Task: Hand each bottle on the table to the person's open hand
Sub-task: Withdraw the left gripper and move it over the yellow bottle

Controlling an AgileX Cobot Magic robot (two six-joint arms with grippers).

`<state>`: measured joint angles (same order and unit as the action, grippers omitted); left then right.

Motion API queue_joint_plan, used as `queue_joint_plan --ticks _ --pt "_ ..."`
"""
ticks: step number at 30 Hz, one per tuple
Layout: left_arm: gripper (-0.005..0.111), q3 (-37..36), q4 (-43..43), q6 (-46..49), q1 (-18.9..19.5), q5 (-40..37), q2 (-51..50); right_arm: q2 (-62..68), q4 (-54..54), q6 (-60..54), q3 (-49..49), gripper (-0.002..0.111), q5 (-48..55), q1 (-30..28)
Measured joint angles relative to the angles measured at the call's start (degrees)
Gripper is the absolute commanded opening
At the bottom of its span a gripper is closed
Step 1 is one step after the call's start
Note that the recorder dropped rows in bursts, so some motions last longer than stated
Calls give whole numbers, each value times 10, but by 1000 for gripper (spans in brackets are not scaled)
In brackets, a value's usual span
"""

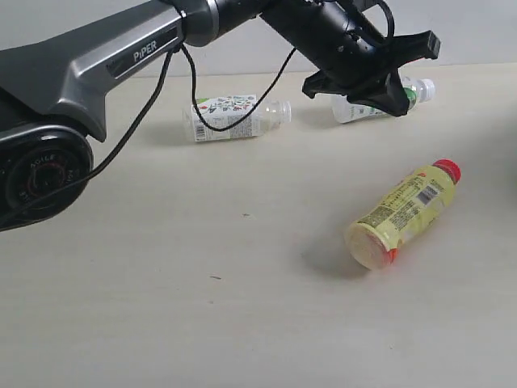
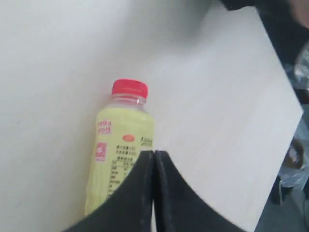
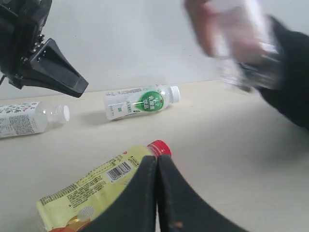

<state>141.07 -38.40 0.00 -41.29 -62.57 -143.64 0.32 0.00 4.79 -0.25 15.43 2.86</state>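
Fingers of the left gripper (image 2: 153, 153) and the right gripper (image 3: 157, 158) are seen pressed together, with nothing held. The yellow bottle (image 1: 404, 214) lies on its side on the table (image 1: 161, 307), near both grippers. Two white-green bottles (image 1: 234, 117) lie beyond it. The hand (image 3: 207, 29), blurred, appears occupied with a clear bottle (image 3: 241, 43), well apart from the yellow bottle. The jaws should be opened wide first, then closed squarely across its label, lest it be rolled away.
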Motion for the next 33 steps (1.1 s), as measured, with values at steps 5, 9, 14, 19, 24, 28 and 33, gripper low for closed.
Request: queue_joint_plan --ticks 5,9,14,19,24,28,33 --pt "0 0 54 26 -4 -57 17 0 0 0 0 0 0 0" --pt "0 0 91 55 -28 -69 37 0 0 0 0 0 0 0" --pt "0 0 122 71 -73 -76 60 0 0 0 0 0 0 0" --pt "0 0 140 71 -74 -76 74 0 0 0 0 0 0 0" --pt "0 -110 161 78 -75 -75 106 0 0 0 0 0 0 0" --pt "0 -265 169 115 -75 -21 176 0 0 0 0 0 0 0" --pt "0 -444 179 166 -71 84 306 0 0 0 0 0 0 0"
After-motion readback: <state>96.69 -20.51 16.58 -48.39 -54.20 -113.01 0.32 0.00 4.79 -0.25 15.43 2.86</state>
